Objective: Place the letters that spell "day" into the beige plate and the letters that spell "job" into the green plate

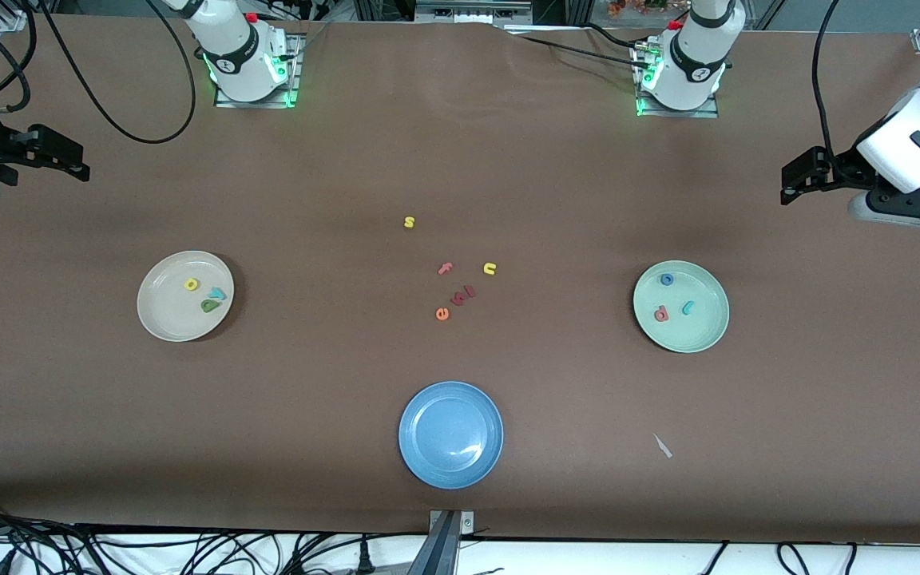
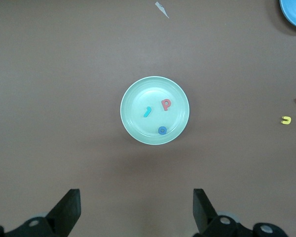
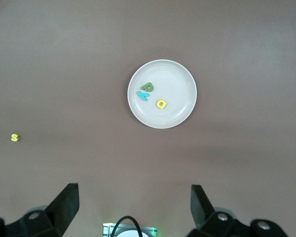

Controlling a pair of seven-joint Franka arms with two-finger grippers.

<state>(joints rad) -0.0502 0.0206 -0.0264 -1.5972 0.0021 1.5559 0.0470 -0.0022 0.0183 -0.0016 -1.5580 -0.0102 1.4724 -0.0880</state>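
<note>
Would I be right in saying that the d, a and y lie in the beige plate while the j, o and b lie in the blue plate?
Not quite. The d, a and y do lie in the beige plate, but the j, o and b lie in the green plate. The blue plate holds no letters. The front view shows this.

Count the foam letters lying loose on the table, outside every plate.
5. Yellow foam s lies farthest from the front camera; pink foam f and yellow foam u sit nearer; dark red foam letter and orange foam e nearer still. None looks hidden.
</note>
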